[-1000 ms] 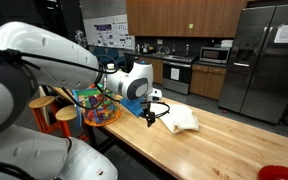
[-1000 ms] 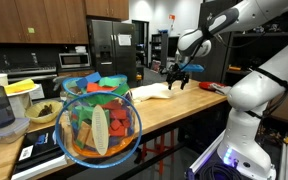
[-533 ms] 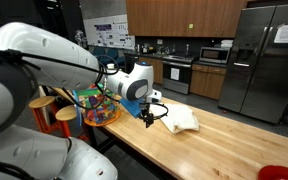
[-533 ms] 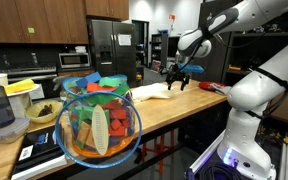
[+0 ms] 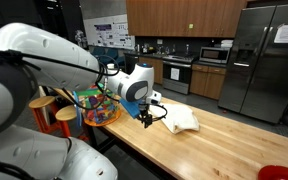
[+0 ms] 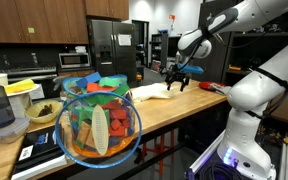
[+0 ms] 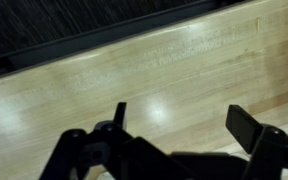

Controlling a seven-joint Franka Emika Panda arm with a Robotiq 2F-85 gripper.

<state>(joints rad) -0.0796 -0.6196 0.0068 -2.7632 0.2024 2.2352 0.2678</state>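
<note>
Counter wood [image 7: 164, 75] under wrist-view claw [image 7: 179, 118]; cloth [image 5: 182, 120] in an exterior view

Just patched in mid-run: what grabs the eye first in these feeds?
A bowl heaped with colourful objects fills the foreground in an exterior view, at the end of the wooden counter. Beyond it, the gripper hangs over the counter beside a crumpled cream cloth; the wrist view shows its fingers apart, with only bare wood between.

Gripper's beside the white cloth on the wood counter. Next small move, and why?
Probably slide sideways toward the white cloth before lowering: the gripper hangs open above the counter beside the cloth, and the wrist view shows only bare wood below it.
</note>
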